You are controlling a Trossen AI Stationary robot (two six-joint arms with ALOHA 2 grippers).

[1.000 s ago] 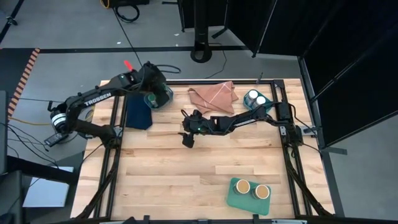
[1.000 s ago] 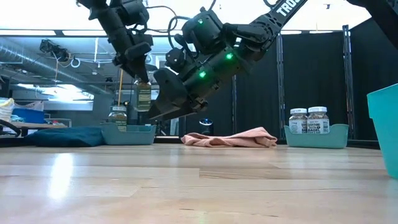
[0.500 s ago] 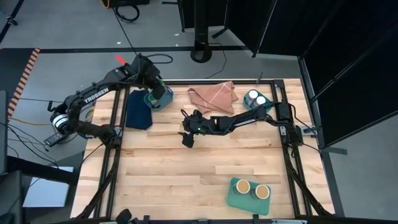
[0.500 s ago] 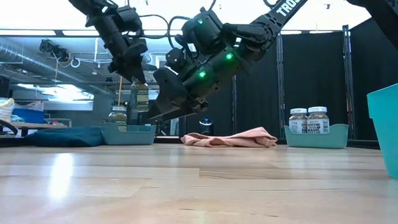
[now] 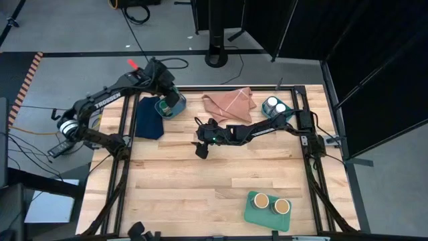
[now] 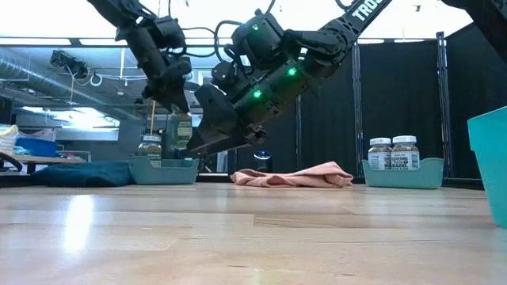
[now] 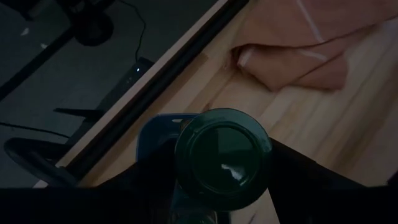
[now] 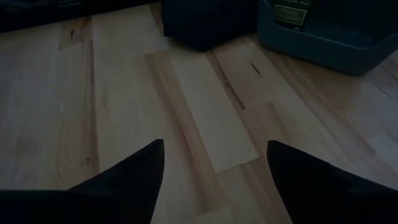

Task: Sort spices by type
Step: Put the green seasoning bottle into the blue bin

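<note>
Seen from above, a light wooden table [image 5: 200, 194] with a dark frame filled the centre of the frame. The left arm reached in from the left edge to the upper left of the table, its left gripper [image 5: 168, 100] over a small teal bin [image 5: 175, 108] beside a dark blue cloth [image 5: 148, 119]. The right arm stretched from the right edge toward the centre, its right gripper [image 5: 200, 148] just above mid-table. A pink cloth [image 5: 229, 102] lay at upper centre. At upper right, two white-lidded jars [image 5: 275, 105] stood in another teal bin [image 5: 266, 111]. At lower right, two tan-topped jars [image 5: 271, 203] stood on a green tray [image 5: 253, 213].
</note>
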